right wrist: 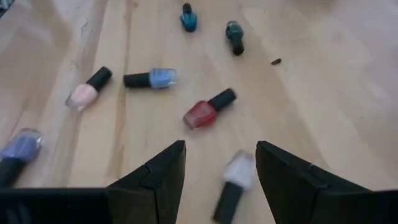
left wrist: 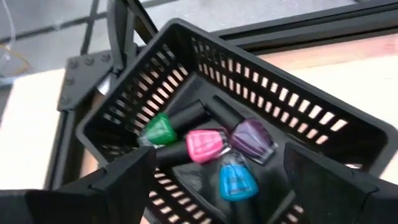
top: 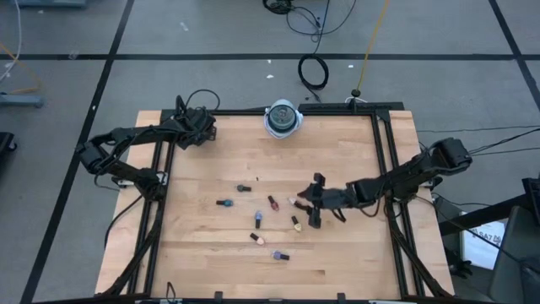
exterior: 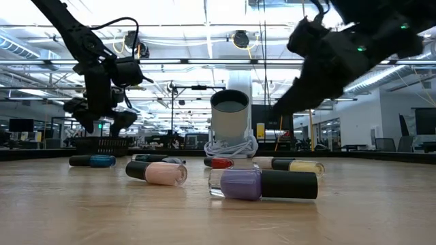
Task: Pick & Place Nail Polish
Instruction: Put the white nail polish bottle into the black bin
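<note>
Left gripper (left wrist: 211,186) spread wide above black basket (left wrist: 311,118) at table's far left corner; green, pink, purple, blue bottles (left wrist: 205,144) lie inside. Right gripper (right wrist: 221,165) parted, empty, over pale bottle (right wrist: 235,174) mid-table; others scattered nearby.

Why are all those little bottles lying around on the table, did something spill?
Nothing looks spilled or broken. The loose bottles lie on their sides, caps on, scattered mid-table. Four more lie in the black basket under the open left end effector. The right end effector hovers open over a pale bottle.
</note>
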